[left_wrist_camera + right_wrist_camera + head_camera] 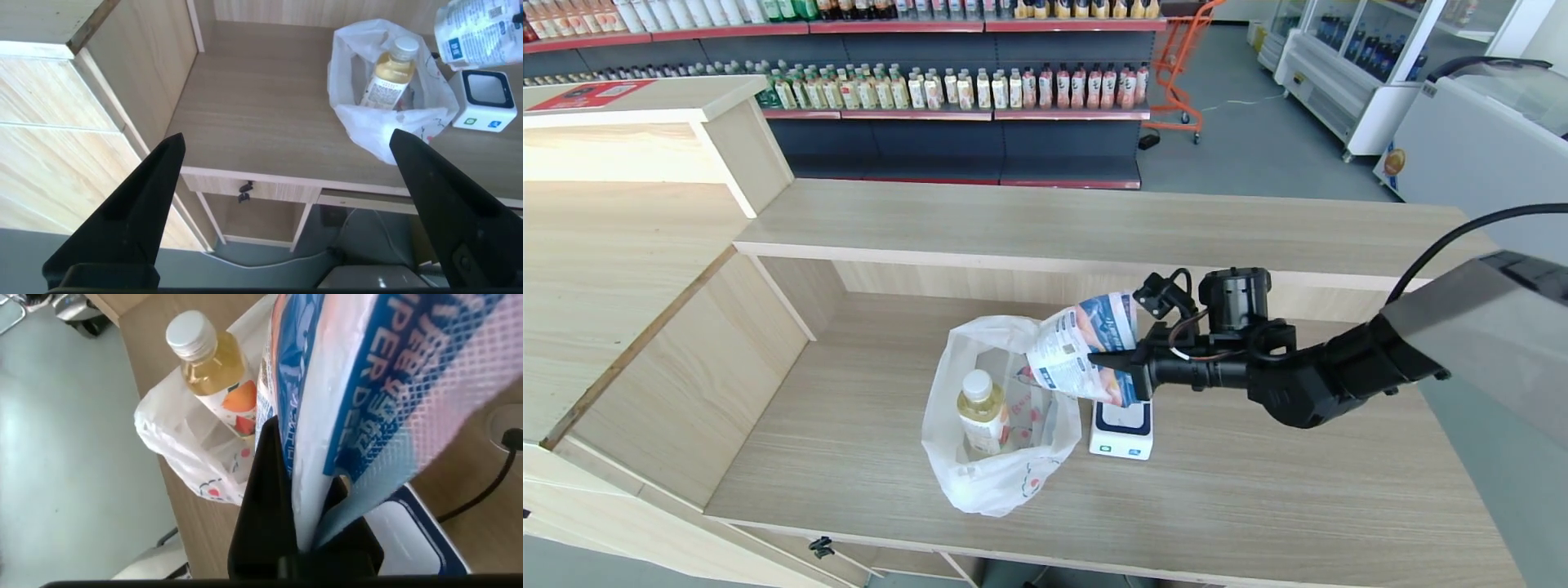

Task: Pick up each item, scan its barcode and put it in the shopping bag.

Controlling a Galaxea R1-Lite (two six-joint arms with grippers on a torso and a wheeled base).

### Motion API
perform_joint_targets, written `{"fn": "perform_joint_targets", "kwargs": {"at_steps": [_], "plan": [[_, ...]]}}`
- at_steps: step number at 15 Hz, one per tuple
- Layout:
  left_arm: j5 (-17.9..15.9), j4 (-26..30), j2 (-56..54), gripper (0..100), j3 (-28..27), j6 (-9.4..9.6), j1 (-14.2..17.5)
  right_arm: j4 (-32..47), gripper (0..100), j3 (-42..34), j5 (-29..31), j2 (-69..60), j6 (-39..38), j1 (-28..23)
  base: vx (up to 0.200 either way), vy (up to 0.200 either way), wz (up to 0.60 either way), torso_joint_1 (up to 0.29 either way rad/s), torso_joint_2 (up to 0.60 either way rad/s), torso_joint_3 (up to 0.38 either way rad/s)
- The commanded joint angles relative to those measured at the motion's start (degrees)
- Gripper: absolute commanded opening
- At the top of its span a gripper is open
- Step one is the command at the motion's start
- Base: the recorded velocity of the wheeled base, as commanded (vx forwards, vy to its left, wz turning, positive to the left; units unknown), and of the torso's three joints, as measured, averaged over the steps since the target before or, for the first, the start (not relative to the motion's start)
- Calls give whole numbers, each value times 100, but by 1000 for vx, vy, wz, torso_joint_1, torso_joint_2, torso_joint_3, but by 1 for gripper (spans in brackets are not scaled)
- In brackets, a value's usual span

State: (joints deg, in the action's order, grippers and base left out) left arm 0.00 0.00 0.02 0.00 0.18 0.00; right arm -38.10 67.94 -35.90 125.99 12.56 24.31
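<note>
You had the right arm stretched in from the right side of the bench (1258, 490), forearm nearly level and well above the surface, wrist pointing left toward the shopping bag (996, 482). Its right tool (1123, 363) was clenched on a flat blue, white and pink packet (1082, 347), with the fingers pinching the packet's right-hand end. The packet hung in the air, tilted, its left end over the bag's right rim and its right end above the small white scanner (1121, 433).

The scanner sat on the bench just right of the bag, touching or nearly touching the plastic. The white bag stood open at mid-bench, and inside it a bottle (982, 412) of pale yellow drink with a white cap stood upright.

Your left tool (282, 147) was released, its two dark fingers spread wide with nothing between them. It hovered high off the bench's near left edge, well apart from the bag and looking down across the bench toward it.
</note>
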Motion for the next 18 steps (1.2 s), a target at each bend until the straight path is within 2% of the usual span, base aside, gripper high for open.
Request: {"fn": "perform_joint_targets", "kwargs": {"at_steps": [1,4,10,15,16,18], "plan": [[0,0,-2,100,0,-1,0,-5,0,378,75,629,19,223,0,0,0,0,0,0],[0,0,-2,100,0,-1,0,4,0,484,347,954,151,285,0,0,0,0,0,0],[0,0,-2,100,0,-1,0,-5,0,1151,365,1499,151,347,0,0,0,0,0,0],[0,0,-2,100,0,-1,0,-22,0,1248,365,1701,151,399,0,0,0,0,0,0],[0,0,-2,100,0,-1,0,-31,100,1283,365,1736,151,417,0,0,0,0,0,0],[0,0,-2,100,0,-1,0,-22,100,1503,391,1710,-34,452,0,0,0,0,0,0]]}}
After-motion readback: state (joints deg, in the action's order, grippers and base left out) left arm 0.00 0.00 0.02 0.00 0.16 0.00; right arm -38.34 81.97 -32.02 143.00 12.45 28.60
